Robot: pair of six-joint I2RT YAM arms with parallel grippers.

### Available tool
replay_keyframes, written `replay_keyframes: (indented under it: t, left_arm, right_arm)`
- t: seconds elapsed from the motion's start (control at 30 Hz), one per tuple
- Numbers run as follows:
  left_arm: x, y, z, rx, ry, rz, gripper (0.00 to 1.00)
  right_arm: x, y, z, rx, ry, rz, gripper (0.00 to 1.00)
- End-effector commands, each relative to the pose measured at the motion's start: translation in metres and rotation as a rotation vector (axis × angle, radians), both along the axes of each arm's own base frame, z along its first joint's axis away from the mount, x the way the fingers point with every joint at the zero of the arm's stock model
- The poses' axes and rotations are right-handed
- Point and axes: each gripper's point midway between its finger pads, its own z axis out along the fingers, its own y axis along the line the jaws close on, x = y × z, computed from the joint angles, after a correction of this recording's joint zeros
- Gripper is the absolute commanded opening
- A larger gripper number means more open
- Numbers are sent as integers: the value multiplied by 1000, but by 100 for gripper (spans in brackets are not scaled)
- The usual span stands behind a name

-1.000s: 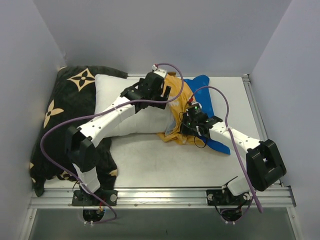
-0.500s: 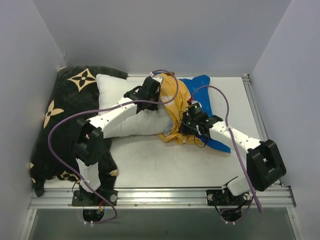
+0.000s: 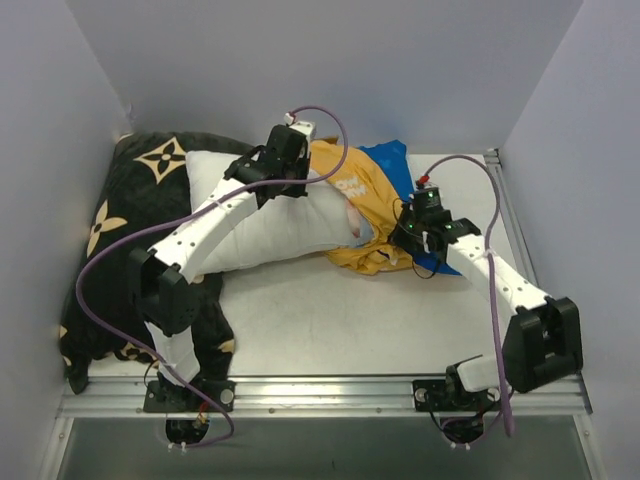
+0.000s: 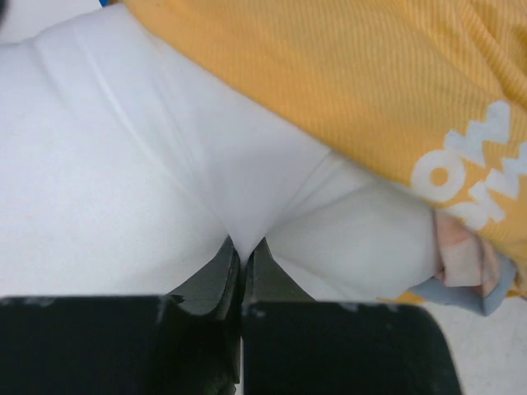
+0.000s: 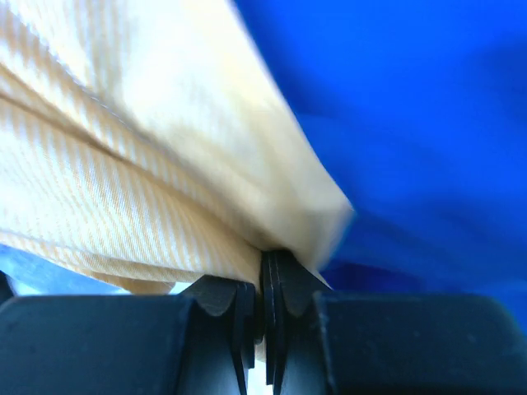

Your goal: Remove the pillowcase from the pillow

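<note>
On the far half of the table (image 3: 330, 330), the pillow (image 3: 255, 215) lies mostly bared, its right end inside the pillowcase (image 3: 370, 190) (turned orange side out); the left gripper (image 4: 243, 257) is clamped on white pillow fabric, the right gripper (image 5: 263, 276) on orange cloth, so pulling steadily apart, pillow anchored, should free that end

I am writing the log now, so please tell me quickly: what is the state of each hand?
Left hand: closed, pinching the pillow.
Right hand: closed, holding the pillowcase.
</note>
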Motion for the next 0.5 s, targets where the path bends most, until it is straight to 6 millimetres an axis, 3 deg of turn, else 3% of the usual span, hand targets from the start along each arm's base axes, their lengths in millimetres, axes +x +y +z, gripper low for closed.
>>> replay_keyframes:
  t: [0.0, 0.17, 0.27, 0.33, 0.4, 0.47]
  left_arm:
    - [16, 79, 84, 84, -159, 178, 0]
    - [17, 99, 96, 69, -171, 206, 0]
    - [12, 108, 99, 63, -172, 217, 0]
    - [9, 113, 101, 63, -175, 222, 0]
    - [8, 119, 96, 56, -164, 227, 0]
    - [7, 117, 91, 46, -151, 218, 0]
  right_arm:
    - [-2, -70, 17, -128, -23, -174, 0]
    - [-5, -140, 19, -103, -5, -376, 0]
    - [-9, -164, 15, -61, 16, -444, 0]
    - [-12, -191, 13, -47, 29, -532, 0]
    - [-13, -206, 12, -6, 33, -586, 0]
    - [-9, -201, 17, 31, 21, -568, 0]
